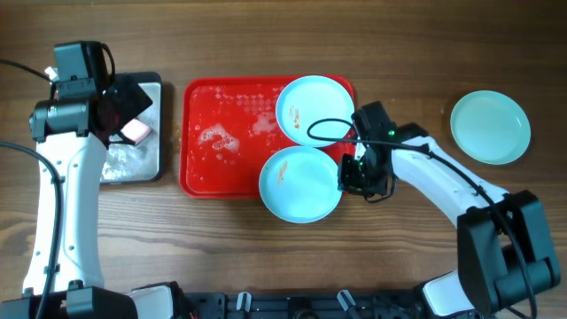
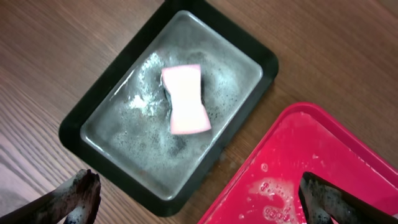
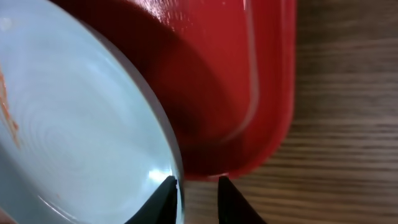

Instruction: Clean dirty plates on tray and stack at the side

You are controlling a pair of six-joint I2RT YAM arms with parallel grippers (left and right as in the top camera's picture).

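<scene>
The red tray [image 1: 221,106] lies at the table's middle, wet with foam. One pale blue plate [image 1: 314,108] with brown specks sits in its far right corner. A second specked plate [image 1: 299,183] overhangs the tray's near edge. A third plate [image 1: 490,127] lies on the table at the right. My right gripper [image 1: 353,173] is at the second plate's right rim. In the right wrist view its narrowly open fingers [image 3: 196,186] straddle that plate's rim [image 3: 93,124], with a gap on the outer side. My left gripper [image 2: 199,199] is wide open and empty, its fingers foamy.
A black-rimmed metal pan [image 1: 133,168] of soapy water stands left of the tray. A pink sponge [image 2: 186,99] lies in it, below my left gripper [image 1: 124,111]. The tray's corner [image 2: 298,162] sits just right of the pan.
</scene>
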